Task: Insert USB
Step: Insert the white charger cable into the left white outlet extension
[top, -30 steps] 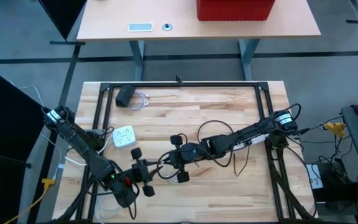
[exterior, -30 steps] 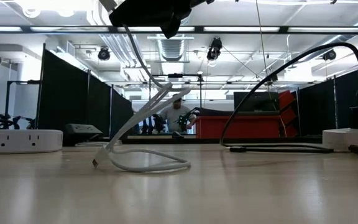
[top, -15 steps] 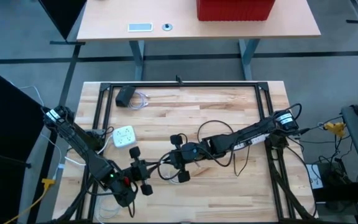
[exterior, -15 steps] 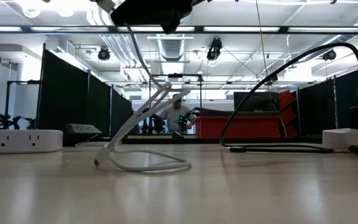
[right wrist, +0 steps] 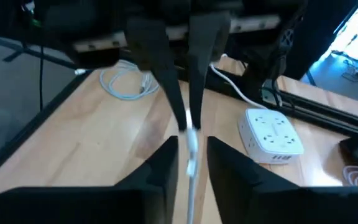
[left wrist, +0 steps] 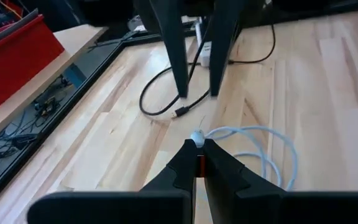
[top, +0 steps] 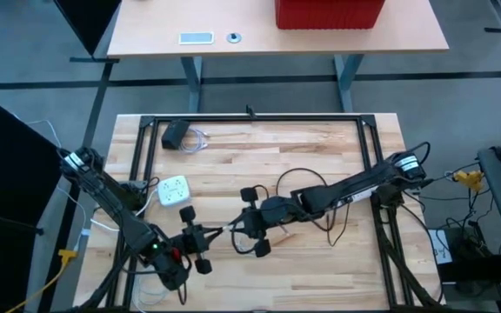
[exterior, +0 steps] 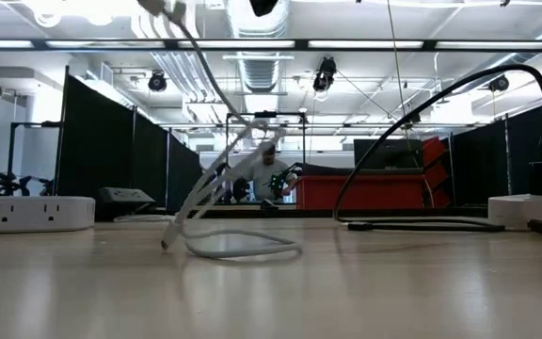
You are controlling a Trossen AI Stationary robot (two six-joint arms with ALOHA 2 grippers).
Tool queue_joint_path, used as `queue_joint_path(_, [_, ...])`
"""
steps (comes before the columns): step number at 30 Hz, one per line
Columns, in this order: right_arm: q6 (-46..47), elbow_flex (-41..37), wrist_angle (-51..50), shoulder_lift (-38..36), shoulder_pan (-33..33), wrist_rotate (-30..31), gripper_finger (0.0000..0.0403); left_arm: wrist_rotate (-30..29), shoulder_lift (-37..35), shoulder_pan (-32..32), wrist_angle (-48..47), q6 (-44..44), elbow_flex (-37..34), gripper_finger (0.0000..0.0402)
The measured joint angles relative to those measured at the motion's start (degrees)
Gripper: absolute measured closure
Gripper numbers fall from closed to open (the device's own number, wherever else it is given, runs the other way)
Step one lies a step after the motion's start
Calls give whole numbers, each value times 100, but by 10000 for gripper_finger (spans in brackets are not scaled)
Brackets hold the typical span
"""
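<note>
High view: since a second ago the right hand (top: 249, 221) has slid a little further from the left hand (top: 195, 248) and turned, and the white cable (top: 219, 230) hangs slack from the left hand to the desk. The left arm has barely shifted. The socket block (top: 173, 190) sits on the desk (top: 320, 269) just beyond the left hand.

Low view: the dark hand that hung at the top edge has mostly left the picture, and the cable's loop (exterior: 238, 247) on the desk has shifted and its free plug (exterior: 167, 244) now rests further along the desk.

Left wrist view: the left hand (left wrist: 197, 163) is pinched narrow on the cable's white end (left wrist: 197, 138); the rest of the cable curls on the desk just ahead, near a black lead (left wrist: 166, 102).

Right wrist view: the right hand (right wrist: 191, 151) has its fingers (right wrist: 165, 163) narrowly apart, with the cable (right wrist: 190, 155) running between them; whether they grip it I cannot tell. The socket block (right wrist: 270, 134) lies beyond, to one side.
</note>
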Motion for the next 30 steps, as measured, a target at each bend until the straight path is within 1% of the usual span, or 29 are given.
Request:
queue_joint_path(4, [182, -137, -9, -22, -11, -120, 295, -521, -116, -295, 54, 36, 1, 396])
queue_joint_path(5, [197, -227, 133, -22, -11, -152, 287, -692, -144, -398, 76, 52, 1, 396])
queue_joint_path(8, [150, -708, 1337, -22, 17, -225, 269, -1201, -211, -710, 134, 63, 1, 396])
queue_joint_path(12, [75, -1361, 3535, -18, 16, -292, 260, -1697, -220, -1010, 192, 70, 1, 396])
queue_joint_path(14, [38, -1563, 4470, 29, 3, -282, 259, -1799, -222, -1049, 242, 72, 1, 396])
queue_joint_path(16, [23, -1649, 4995, 139, -4, -337, 261, -1801, -222, -1037, 311, 103, 1, 396])
queue_joint_path(18, [-45, -1621, 5005, 245, -2, -448, 265, -1797, -222, -976, 490, 262, 1, 396])
queue_joint_path(21, [-63, -1369, 4852, 401, -2, -510, 274, -1743, -211, -891, 866, 620, 1, 396])
queue_joint_path(23, [-76, -1275, 4848, 468, -9, -603, 279, -1581, -209, -851, 1156, 897, 1, 396])
queue_joint_path(25, [-158, -1238, 4842, 506, -11, -606, 285, -1459, -209, -841, 1405, 1137, 1, 396])
queue_joint_path(30, [-216, -1159, 4871, 532, -15, -620, 297, -1449, -209, -844, 1788, 1522, 1, 396])
